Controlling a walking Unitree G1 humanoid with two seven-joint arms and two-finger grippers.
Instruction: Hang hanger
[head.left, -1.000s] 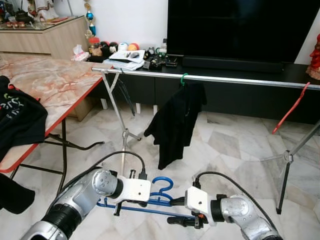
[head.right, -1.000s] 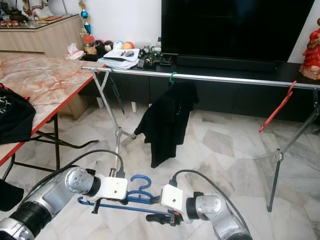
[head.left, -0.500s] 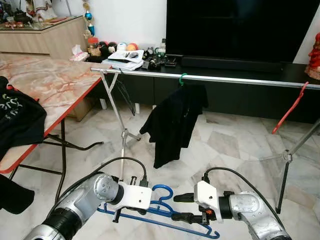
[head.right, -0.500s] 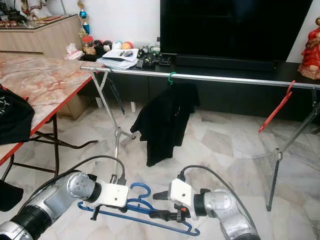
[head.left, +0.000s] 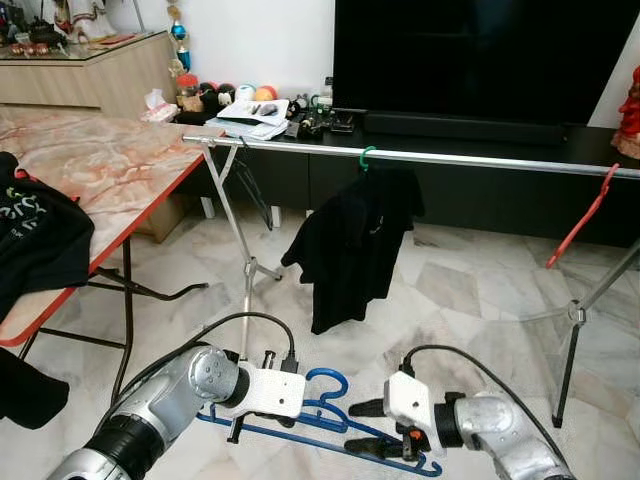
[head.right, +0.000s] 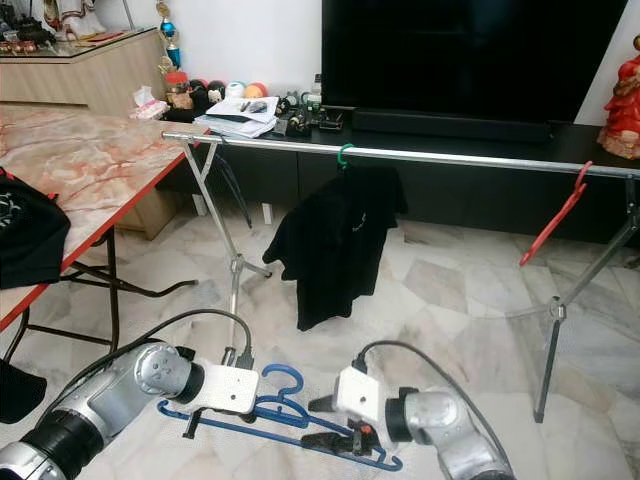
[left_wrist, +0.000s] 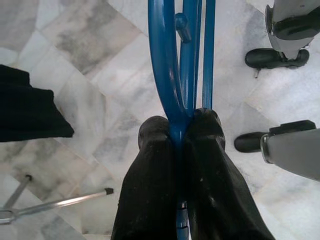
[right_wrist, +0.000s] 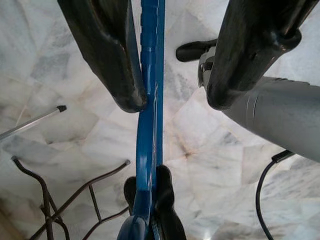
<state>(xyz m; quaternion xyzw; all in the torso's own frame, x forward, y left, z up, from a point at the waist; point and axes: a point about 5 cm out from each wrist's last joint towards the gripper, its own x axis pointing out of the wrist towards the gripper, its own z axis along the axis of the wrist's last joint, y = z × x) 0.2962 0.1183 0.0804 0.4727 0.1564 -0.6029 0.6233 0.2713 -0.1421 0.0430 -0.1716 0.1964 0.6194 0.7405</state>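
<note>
From your head cameras, your left gripper (head.left: 285, 412) is clenched on the blue plastic hanger (head.left: 330, 425), low over the marble floor (head.left: 460, 290); your right gripper (head.left: 365, 428) sits spread at the hanger's far end. Ahead of both, the silver metal rail (head.left: 450, 159) carries a black shirt (head.left: 352, 245). Left wrist view: your two fingers (left_wrist: 150, 200) pinch the blue bar tight. Right wrist view: fingers (right_wrist: 107, 55) parted, the bar between them, touching one.
</note>
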